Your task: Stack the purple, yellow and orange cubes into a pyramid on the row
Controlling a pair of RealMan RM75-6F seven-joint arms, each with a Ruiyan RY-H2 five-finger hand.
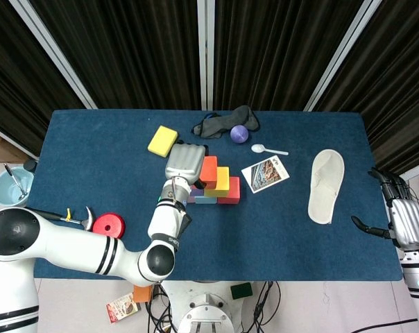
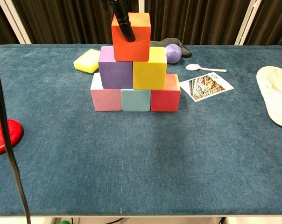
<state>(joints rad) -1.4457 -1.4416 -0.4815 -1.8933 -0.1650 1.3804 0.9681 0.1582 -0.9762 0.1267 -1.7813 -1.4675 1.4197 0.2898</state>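
- Three tiers make up the pyramid near the middle of the blue table (image 2: pixel 131 163): a bottom row of pink cube (image 2: pixel 105 95), light blue cube (image 2: pixel 136 100) and red cube (image 2: pixel 165 95).
- On that row I see the purple cube (image 2: pixel 115 68) and yellow cube (image 2: pixel 150 69) side by side, touching.
- On top sits the orange cube (image 2: pixel 130 32), a bright, matte block straddling the seam between those two.
- My left hand (image 1: pixel 184 161) holds the orange cube; in the chest view one dark finger (image 2: pixel 125 25) lies down its front face.
- From the head view the left hand partly covers the purple cube and the pink cube, so I cannot judge alignment there.
- The chest view cuts off the hand above the finger.
- My right hand (image 1: pixel 398 211) hangs off the table's right edge, fingers apart, holding nothing.
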